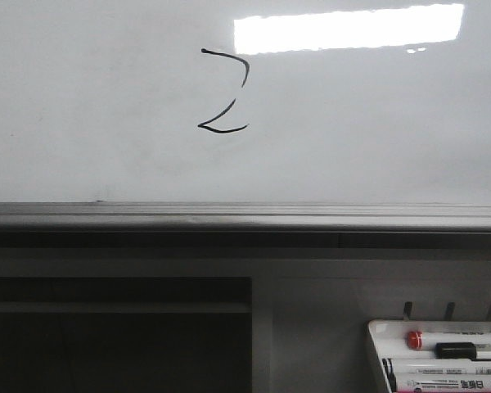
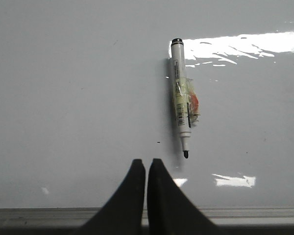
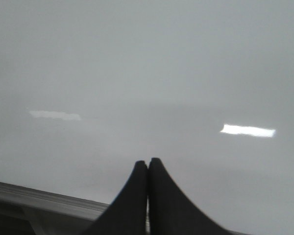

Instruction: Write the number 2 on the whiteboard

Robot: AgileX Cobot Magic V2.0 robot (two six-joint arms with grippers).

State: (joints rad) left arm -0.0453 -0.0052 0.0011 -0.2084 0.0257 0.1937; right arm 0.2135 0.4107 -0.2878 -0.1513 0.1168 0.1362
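The whiteboard (image 1: 376,131) fills the upper front view, and a thin black number 2 (image 1: 219,111) with a gap in its middle stroke is drawn left of centre. Neither gripper shows in the front view. In the left wrist view my left gripper (image 2: 146,161) is shut on nothing over the board (image 2: 78,88). An uncapped black-tipped marker (image 2: 182,98) with tape round its body lies against the board, its tip a little beyond the fingertips and to one side. My right gripper (image 3: 147,160) is also shut and empty over bare board (image 3: 161,73).
A grey metal ledge (image 1: 245,217) runs along the board's lower edge. Below it at the right, a small white tray (image 1: 376,336) holds several markers (image 1: 454,340). A dark shelf opening (image 1: 114,344) lies at the lower left. A bright light reflection (image 1: 348,29) sits on the board.
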